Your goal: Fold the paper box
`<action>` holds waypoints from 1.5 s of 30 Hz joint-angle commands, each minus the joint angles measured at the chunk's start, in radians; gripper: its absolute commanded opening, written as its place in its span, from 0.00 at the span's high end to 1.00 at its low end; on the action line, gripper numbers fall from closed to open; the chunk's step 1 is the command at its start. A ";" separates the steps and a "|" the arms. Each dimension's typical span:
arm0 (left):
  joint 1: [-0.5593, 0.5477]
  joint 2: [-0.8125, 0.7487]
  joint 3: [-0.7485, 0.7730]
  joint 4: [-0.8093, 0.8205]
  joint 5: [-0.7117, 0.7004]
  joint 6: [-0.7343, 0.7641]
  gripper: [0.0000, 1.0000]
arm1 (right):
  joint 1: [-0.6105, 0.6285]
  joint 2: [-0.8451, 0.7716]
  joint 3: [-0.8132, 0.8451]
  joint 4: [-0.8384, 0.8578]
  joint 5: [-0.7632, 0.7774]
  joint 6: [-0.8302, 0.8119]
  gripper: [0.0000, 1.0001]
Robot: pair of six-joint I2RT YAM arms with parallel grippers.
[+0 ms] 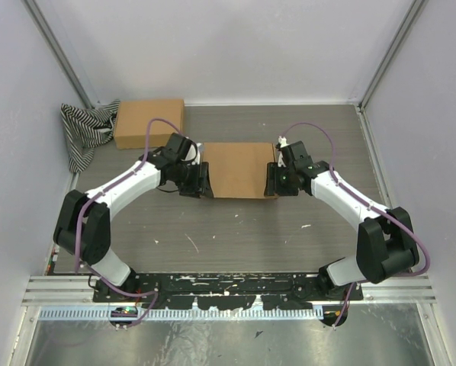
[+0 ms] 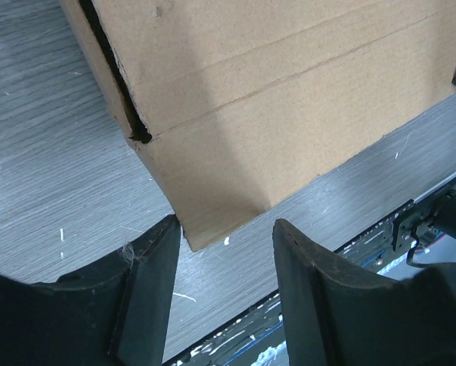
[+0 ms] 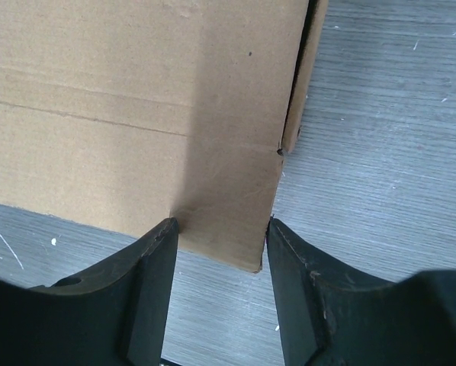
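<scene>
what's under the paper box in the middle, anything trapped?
Only bare grey table shows around the paper box edges. The left gripper and right gripper, both open, straddle its near corners. Whatever lies beneath the cardboard itself is covered, so I can't tell.

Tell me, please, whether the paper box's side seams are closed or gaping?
Gaping: both wrist views show a dark slit along one side of the paper box.

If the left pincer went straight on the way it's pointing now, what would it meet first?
The paper box: its corner sits just ahead, between the left pincer's open fingers. One finger looks nearly against it, though depth is unclear.
</scene>
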State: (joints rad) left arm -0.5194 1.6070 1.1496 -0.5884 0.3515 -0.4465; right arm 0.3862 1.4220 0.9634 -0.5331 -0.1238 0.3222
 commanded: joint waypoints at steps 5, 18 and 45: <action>0.007 0.024 -0.019 0.052 0.060 0.009 0.41 | 0.006 0.002 0.033 0.020 0.041 -0.007 0.45; 0.034 0.019 -0.060 0.110 0.186 -0.014 0.48 | 0.006 -0.025 0.056 -0.006 0.034 0.004 0.40; 0.084 0.051 -0.108 0.172 0.255 -0.040 0.52 | -0.004 -0.003 0.050 -0.014 0.099 -0.006 0.37</action>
State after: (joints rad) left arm -0.4400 1.6470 1.0443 -0.4393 0.6113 -0.4805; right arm 0.3840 1.4273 0.9901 -0.5701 -0.0429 0.3199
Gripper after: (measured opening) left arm 0.486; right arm 0.636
